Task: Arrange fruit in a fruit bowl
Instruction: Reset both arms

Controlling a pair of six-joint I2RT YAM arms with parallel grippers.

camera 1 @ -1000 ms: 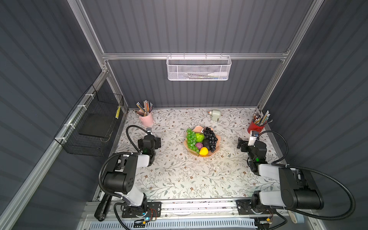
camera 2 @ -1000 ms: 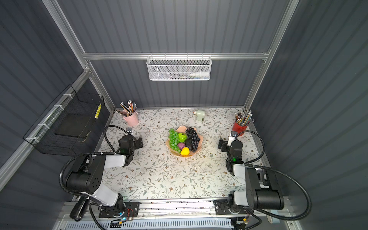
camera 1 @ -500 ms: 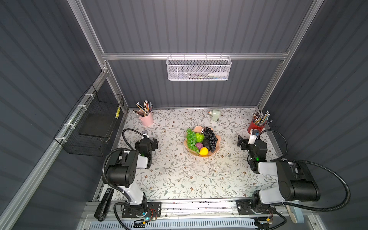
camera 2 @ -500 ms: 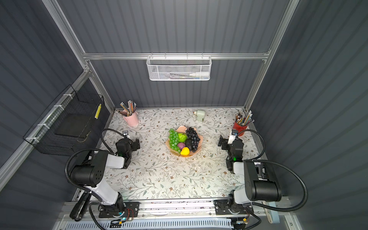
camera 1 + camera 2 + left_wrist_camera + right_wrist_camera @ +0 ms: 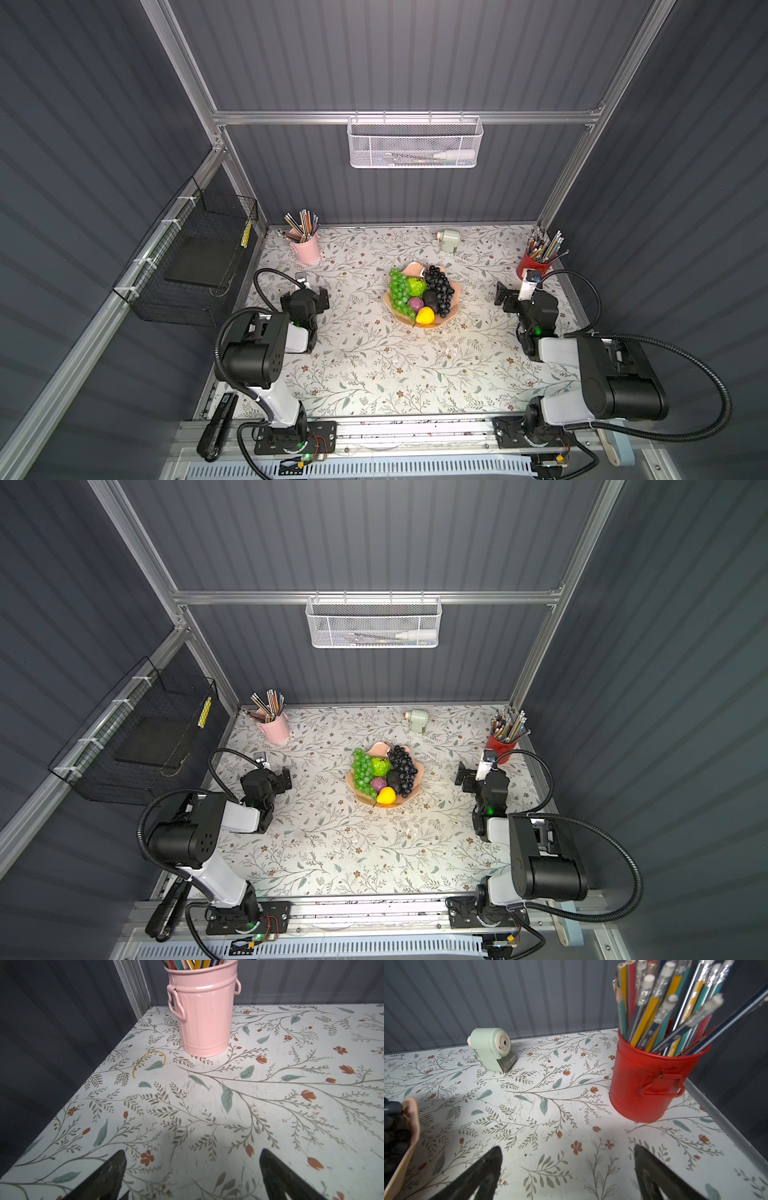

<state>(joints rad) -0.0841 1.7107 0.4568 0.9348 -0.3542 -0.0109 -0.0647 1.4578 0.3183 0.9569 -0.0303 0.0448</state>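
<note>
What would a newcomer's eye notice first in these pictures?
The salmon-pink fruit bowl in the middle of the table strikes first, heaped with a green grape bunch, a dark grape bunch and a small yellow fruit. Then come the pink pencil cup and the red pencil cup in the far corners.

Fruit bowl point(image 5: 412, 270): salmon-pink, scalloped, central on worktop point(image 5: 374, 365).
Inside: green grapes point(image 5: 398, 291), dark grapes point(image 5: 440, 286), lime-green fruit point(image 5: 416, 286), avocado point(image 5: 430, 299), purple fruit point(image 5: 414, 302), yellow fruit point(image 5: 425, 316).

Open table point(image 5: 374, 365) rings the fruit bowl point(image 5: 409, 269) (pink cup point(image 5: 306, 252), red cup point(image 5: 530, 267) guard back corners)
</note>
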